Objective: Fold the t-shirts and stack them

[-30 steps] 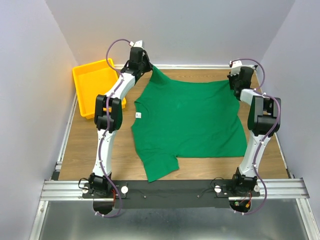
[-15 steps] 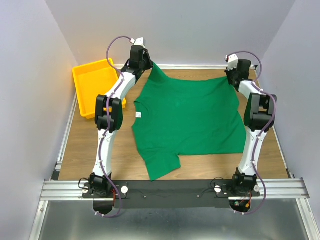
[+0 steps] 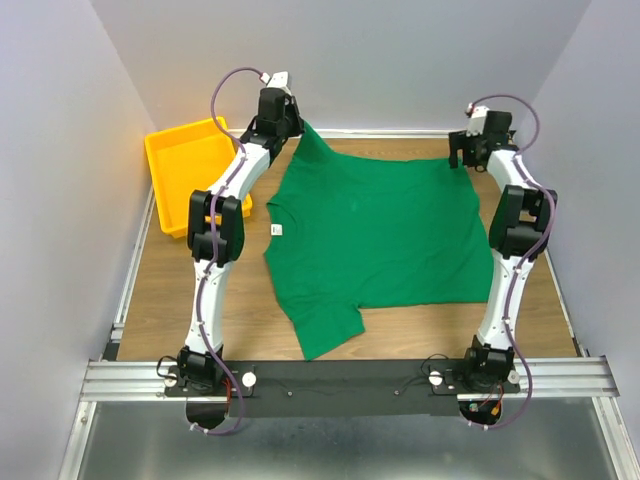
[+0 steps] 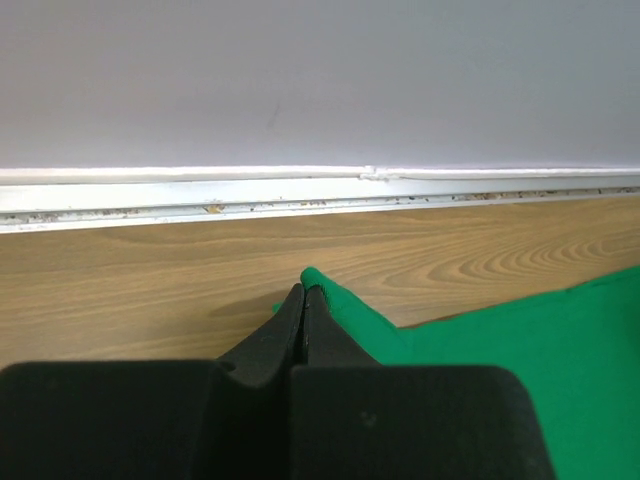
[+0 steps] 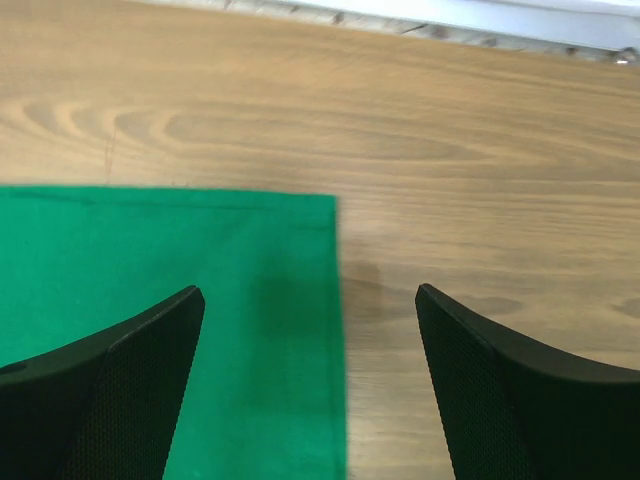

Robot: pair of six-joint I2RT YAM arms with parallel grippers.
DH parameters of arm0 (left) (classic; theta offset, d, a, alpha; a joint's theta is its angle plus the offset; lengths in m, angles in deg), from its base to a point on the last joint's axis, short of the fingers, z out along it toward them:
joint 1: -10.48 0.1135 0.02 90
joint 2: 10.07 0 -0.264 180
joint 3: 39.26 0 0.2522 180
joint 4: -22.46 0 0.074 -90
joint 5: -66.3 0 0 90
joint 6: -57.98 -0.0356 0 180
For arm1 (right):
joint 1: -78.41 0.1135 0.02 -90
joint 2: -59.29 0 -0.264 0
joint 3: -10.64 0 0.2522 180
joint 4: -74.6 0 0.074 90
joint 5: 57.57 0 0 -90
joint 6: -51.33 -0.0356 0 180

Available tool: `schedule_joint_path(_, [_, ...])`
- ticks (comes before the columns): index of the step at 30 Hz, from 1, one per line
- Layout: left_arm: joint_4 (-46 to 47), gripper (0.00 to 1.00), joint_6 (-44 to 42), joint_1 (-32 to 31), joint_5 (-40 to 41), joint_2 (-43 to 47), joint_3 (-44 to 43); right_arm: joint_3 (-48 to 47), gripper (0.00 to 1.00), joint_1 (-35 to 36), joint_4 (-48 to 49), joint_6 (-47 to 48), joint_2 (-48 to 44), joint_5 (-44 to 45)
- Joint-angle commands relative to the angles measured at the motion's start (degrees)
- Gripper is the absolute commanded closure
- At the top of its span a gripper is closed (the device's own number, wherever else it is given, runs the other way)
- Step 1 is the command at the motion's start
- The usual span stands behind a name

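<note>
Flat on wooden surface [image 3: 180, 290]: green t-shirt [image 3: 375, 235], long axis left-right, collar left. Left fingers [image 4: 280, 340] closed, pinching far sleeve tip. Right fingers [image 5: 130, 380] spread wide, empty, far-right hem corner between them (nearer arm for regrasp).

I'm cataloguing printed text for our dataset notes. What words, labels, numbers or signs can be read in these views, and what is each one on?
No text can be read in any view.
White neck tag on the green t-shirt: any print is too small to read.
Yellow tray and wooden table: no markings visible.
</note>
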Motion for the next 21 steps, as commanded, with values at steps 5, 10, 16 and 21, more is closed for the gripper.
schedule_joint_path(5, [2.8,1.00,-1.4,0.3,-2.5,5.9,2.6,-6.2,0.18,-2.6,-6.1,-12.4,5.2,-7.8])
schedule_joint_path(10, [2.9,1.00,-0.5,0.2,-4.8,6.6,3.4,-9.9,0.30,-3.0,-6.1,-14.7,9.9,-10.1])
schedule_joint_path(16, [2.6,1.00,-0.4,0.2,-5.7,7.1,4.7,-13.5,0.30,-3.4,-6.1,-18.6,13.4,-12.0])
schedule_joint_path(21, [2.6,1.00,0.2,0.2,-5.8,6.7,5.5,-15.4,0.37,-3.8,-6.3,-19.4,15.1,-13.9])
